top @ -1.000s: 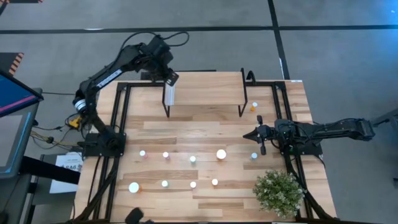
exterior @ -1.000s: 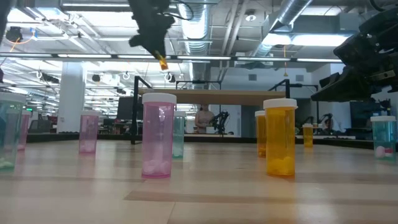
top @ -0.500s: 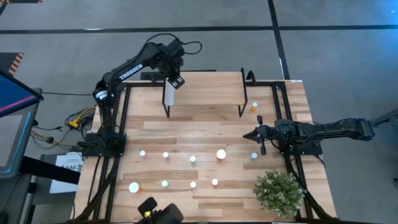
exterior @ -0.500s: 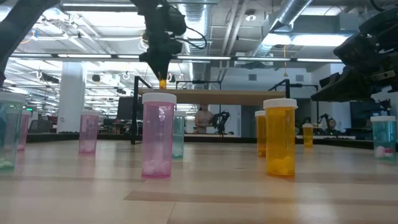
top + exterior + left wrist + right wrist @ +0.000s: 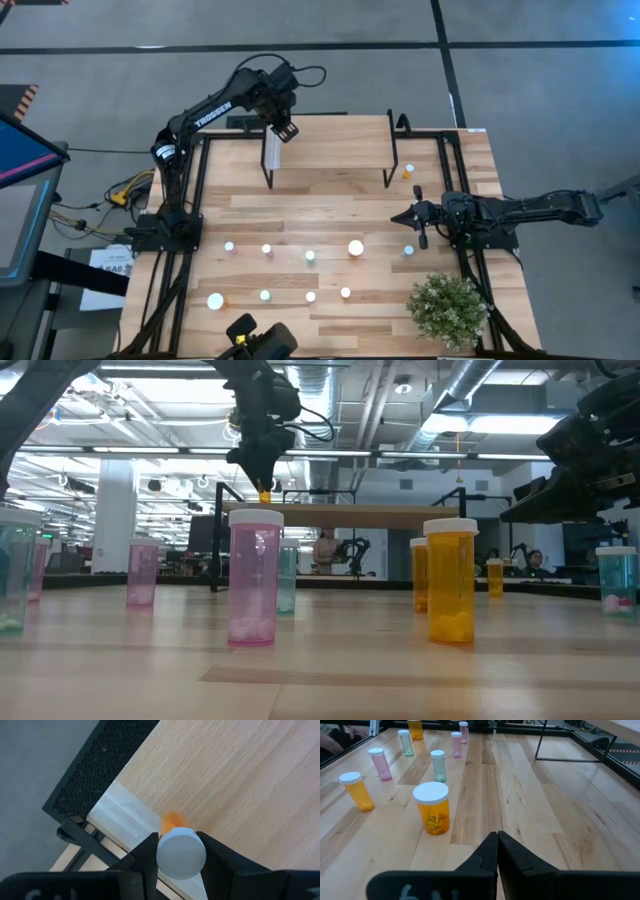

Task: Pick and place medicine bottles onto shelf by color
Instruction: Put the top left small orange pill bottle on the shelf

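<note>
My left pincer (image 5: 180,851) pinches a small orange bottle (image 5: 178,851) by its white cap, hanging over the shelf (image 5: 330,150) near its white strip (image 5: 125,815). I judge I should lower straight, set it upright, then let go. My right pincer (image 5: 497,845), pressed together, waits low over the table (image 5: 330,210).
</note>
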You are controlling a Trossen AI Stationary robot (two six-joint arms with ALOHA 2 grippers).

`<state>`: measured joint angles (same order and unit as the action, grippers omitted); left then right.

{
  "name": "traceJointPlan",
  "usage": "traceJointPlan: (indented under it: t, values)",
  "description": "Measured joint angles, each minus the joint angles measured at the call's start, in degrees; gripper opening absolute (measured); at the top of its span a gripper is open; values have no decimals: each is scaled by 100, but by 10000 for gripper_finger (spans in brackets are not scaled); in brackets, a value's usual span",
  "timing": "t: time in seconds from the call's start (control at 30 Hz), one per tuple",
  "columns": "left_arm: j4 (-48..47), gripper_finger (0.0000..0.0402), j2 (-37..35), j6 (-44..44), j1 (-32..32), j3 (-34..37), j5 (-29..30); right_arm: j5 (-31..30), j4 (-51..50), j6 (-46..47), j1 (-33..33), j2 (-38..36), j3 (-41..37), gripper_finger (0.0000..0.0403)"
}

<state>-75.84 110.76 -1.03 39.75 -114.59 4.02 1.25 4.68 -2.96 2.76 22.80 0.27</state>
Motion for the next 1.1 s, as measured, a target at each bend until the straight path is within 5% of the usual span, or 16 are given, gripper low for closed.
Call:
traceJointPlan:
  t: [0.27, 1.1]
  values:
    - [203, 104, 3, -40, 248, 0, -462, 1, 1, 0, 1, 0, 1, 33]
    - [85, 105, 3, -29, 284, 0, -420, 1, 0, 0, 2, 1, 2, 33]
